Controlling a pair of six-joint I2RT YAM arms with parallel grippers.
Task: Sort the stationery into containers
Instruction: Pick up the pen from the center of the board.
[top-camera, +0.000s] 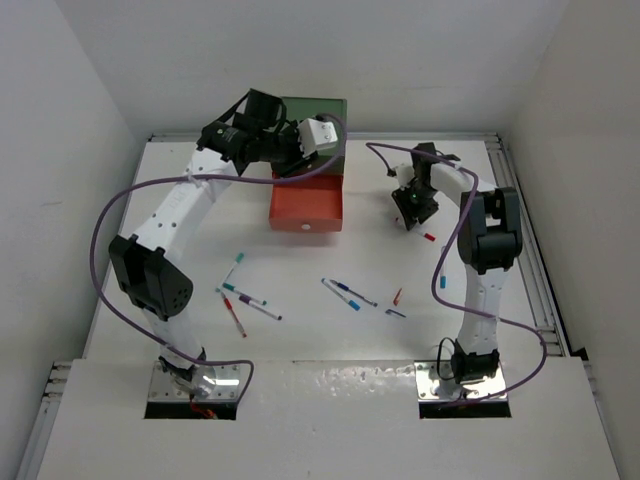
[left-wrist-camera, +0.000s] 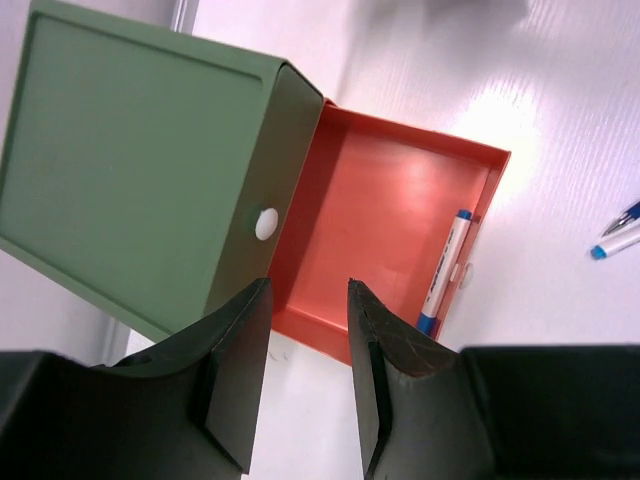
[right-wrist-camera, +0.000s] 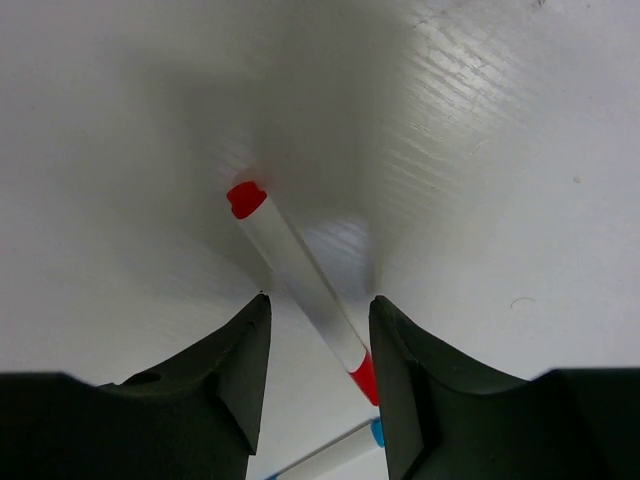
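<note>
The containers are a dark green cabinet (top-camera: 315, 110) with its orange-red drawer (top-camera: 305, 205) pulled out toward the arms. In the left wrist view a white pen with blue ends (left-wrist-camera: 447, 265) lies inside the orange-red drawer (left-wrist-camera: 390, 200), beside the green box (left-wrist-camera: 130, 170). My left gripper (left-wrist-camera: 308, 290) hovers open over the drawer's back end, nothing between its fingers. My right gripper (right-wrist-camera: 318, 300) is down at the table, open, its fingers on either side of a white pen with red ends (right-wrist-camera: 300, 275). That pen's lower red end lies against the right finger.
Several pens lie loose mid-table: a group at the left (top-camera: 240, 298), another in the middle (top-camera: 350, 293), a short red one (top-camera: 397, 296). A blue-tipped pen (right-wrist-camera: 330, 455) lies to the right of the right fingers. A raised rail (top-camera: 520, 230) runs along the table's right side.
</note>
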